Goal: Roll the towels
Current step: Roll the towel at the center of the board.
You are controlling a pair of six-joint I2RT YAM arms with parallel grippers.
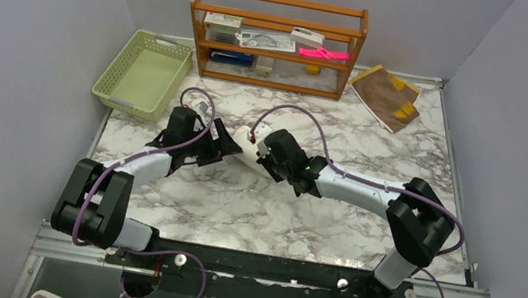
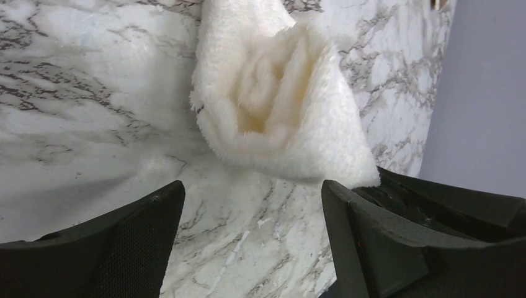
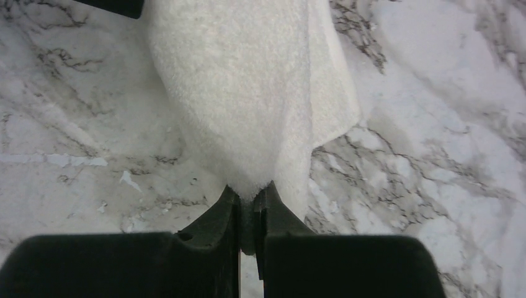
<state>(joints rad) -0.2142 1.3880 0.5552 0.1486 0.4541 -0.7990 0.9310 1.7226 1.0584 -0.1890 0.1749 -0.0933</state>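
From the top camera, both arms reach into the middle of the marble table. The cream towel sits there as a small bundle right between the left gripper and the right gripper, with both up against it. You can't really read either set of jaws from up there, they're too small and dark. What only this view gives you is the rest of the scene: the brown towel with its yellow patches lies flat at the far right corner, well apart from the arms. There's also a green basket at the far left and a wooden shelf along the back. Left wrist cam: the left gripper is spread wide with nothing clamped, just bare marble between its fingers. The cream towel lies just ahead of it and you look straight into the rolled end, layers curling inward. Its lower corner droops onto the tip of the finger on the right side of the picture. Right wrist cam: the right gripper is pinched tight on the near edge of the cream towel, fluff squeezed between the tips, and the cloth runs away across the table. From here you only see the towel's smooth outside, none of those roll layers.
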